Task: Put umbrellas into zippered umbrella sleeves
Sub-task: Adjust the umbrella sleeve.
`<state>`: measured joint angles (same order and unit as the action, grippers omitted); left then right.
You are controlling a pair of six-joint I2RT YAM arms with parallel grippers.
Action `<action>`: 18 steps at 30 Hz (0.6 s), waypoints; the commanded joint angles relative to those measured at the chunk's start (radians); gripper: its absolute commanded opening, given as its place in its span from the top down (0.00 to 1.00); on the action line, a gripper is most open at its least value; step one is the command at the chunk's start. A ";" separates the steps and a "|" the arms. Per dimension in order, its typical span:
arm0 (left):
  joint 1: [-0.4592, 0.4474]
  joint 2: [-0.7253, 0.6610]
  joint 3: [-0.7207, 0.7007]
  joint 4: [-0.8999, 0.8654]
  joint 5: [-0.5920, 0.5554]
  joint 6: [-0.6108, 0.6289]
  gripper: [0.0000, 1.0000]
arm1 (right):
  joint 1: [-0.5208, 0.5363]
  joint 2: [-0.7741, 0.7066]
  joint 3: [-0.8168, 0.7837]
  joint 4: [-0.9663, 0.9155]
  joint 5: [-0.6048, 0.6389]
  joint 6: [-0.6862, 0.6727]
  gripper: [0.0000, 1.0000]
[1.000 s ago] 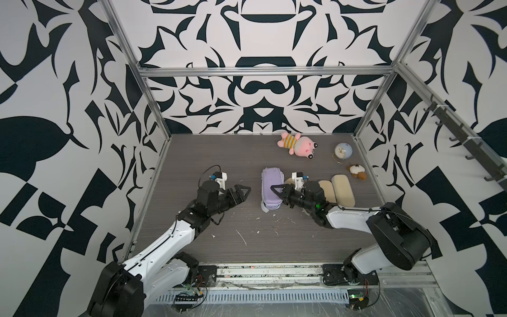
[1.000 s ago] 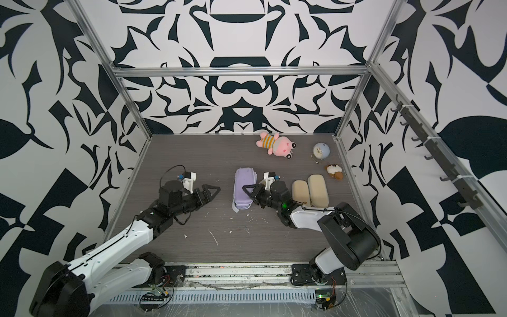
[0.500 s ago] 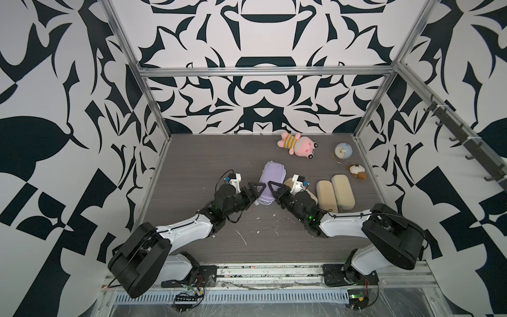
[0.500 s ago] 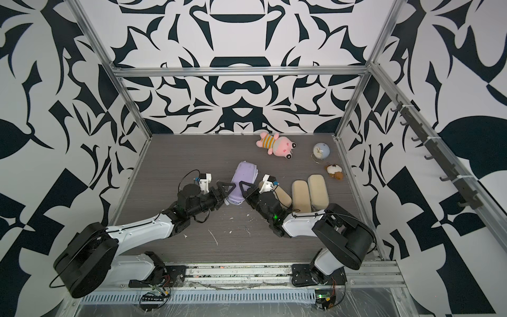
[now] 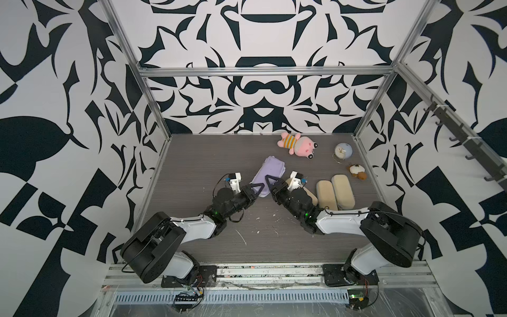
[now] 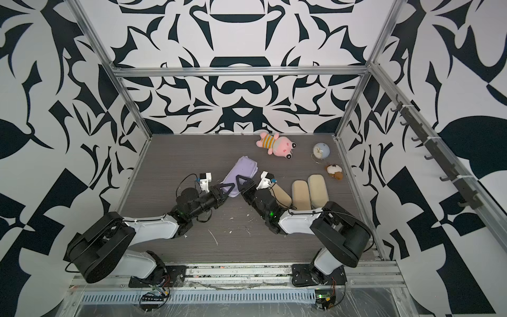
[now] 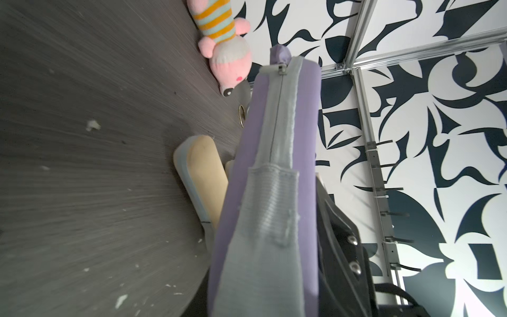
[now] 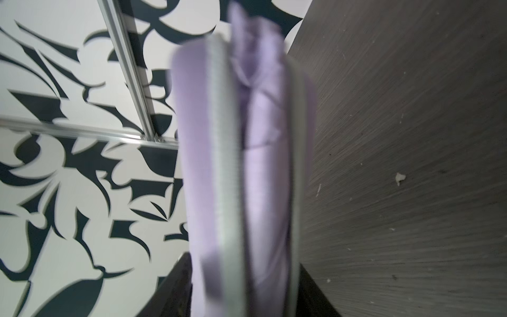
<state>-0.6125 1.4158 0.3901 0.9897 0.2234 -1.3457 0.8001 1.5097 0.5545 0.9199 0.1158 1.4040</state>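
Nearly done, I judged: three beige oblong zipped sleeves [image 6: 300, 193] lay shut just beside the lavender clamshell sleeve [image 5: 267, 175], which was part-zipped with lavender umbrella fabric [image 8: 260, 137] showing. The left gripper [image 5: 259, 189] pinched its near end, and the right gripper [image 5: 270, 182] straddled it, though I couldn't tell whether it was gripping.

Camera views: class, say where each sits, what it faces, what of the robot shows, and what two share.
Both top views: high over the near edge, looking down on the table; both arms, left tool, right tool.
Left wrist: on left arm, looking along the lavender sleeve toward the pink plush; black tool part.
Right wrist: on right arm, facing the sleeve's gaping edge; dark tool parts.
Shared: both wrists see that sleeve.
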 commanded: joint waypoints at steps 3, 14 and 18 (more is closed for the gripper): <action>0.246 -0.102 0.079 -0.157 0.417 0.139 0.95 | -0.250 -0.127 -0.016 -0.239 -0.565 -0.254 0.33; 0.313 -0.149 0.384 -0.928 0.818 0.662 0.94 | -0.506 -0.106 0.301 -0.819 -1.136 -0.709 0.02; 0.313 -0.105 0.399 -0.942 0.851 0.665 0.95 | -0.508 -0.067 0.268 -0.568 -1.195 -0.534 0.02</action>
<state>-0.2905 1.2881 0.7719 0.1406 0.9630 -0.7616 0.2897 1.4284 0.8150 0.2153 -0.9459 0.8227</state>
